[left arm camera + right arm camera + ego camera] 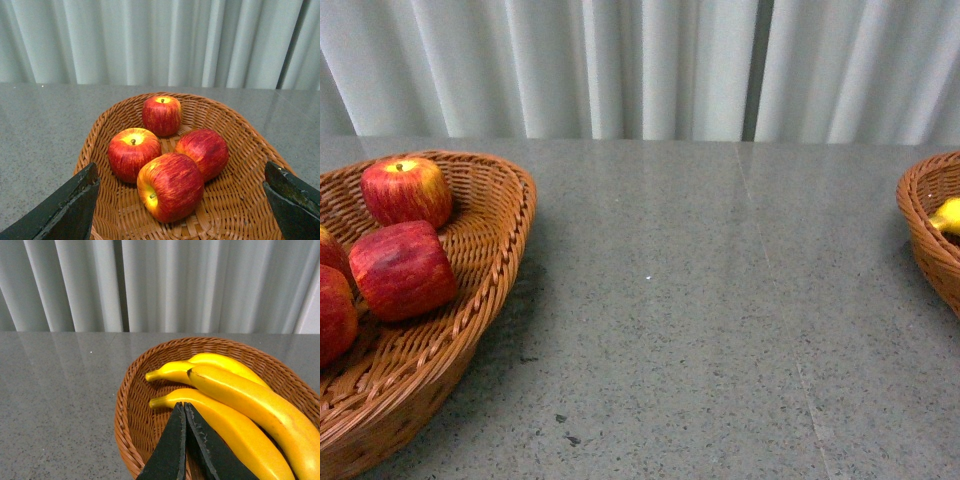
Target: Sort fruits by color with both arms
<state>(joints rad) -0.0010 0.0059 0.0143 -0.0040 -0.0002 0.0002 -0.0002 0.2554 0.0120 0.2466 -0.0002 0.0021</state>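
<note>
Several red apples (pixel 171 186) lie together in a wicker basket (pixel 240 200); the front view shows that basket (pixel 490 260) at the left with apples (pixel 402 270) inside. My left gripper (pixel 182 200) hangs open above them, its black fingers (pixel 65 210) wide apart, nothing between them. Three yellow bananas (pixel 235 427) lie in a second wicker basket (pixel 127 415), seen at the right edge of the front view (pixel 925 235) with a yellow banana tip (pixel 947 217). My right gripper (pixel 184 407) is shut and empty just above the nearest banana. Neither arm shows in the front view.
A grey speckled stone tabletop (pixel 700 300) stretches between the two baskets. Pale pleated curtains (pixel 640 65) close off the far side. A few dark specks (pixel 565 430) mark the table near the front.
</note>
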